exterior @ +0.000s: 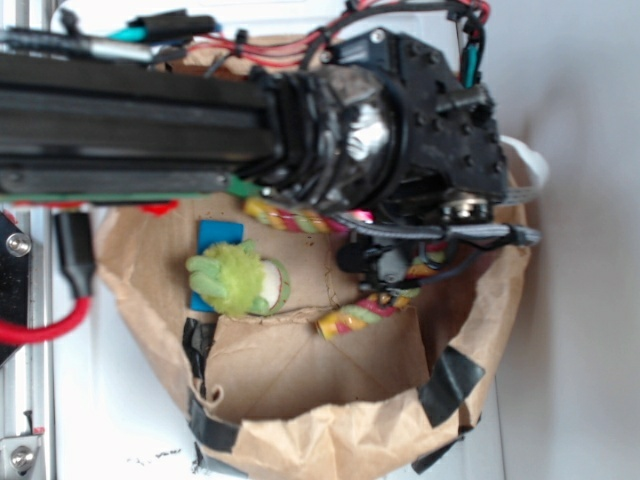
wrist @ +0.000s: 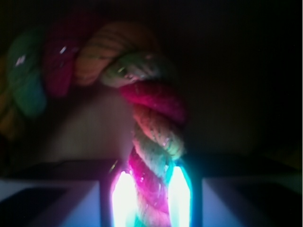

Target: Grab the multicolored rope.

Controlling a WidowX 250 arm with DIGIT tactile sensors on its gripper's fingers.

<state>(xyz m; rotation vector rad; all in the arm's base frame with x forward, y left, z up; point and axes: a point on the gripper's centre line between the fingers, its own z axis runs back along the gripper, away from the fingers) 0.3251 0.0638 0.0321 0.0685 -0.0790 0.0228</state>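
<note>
Arm hardware fills the upper half of the exterior view: a black WidowX arm extends from the left edge, wrapped in black tape at the wrist, with red and black cables running along its top.

Below the arm sits a brown paper bag, opened out and folded down into a shallow tray. Strips of black tape patch its rim at several places. The bag rests on a white surface.

Inside the bag lies the multicolored rope. In the exterior view it emerges from under the arm near the bag's upper middle, passes beneath the gripper, and ends in a cut end near the bag's centre fold. Pink, yellow and light green strands are visible.

A fuzzy lime-green toy lies left of the rope, apart from it, partly covering a blue square patch.

The gripper hangs over the rope's middle section. In the wrist view, the gripper has its two fingers standing close on either side of the rope, with the lit inner faces of the fingers pressed against the strands. The jaws are narrowed to the rope's thickness and grip it. Beyond the fingers the rope curves up and to the left into shadow.
</note>
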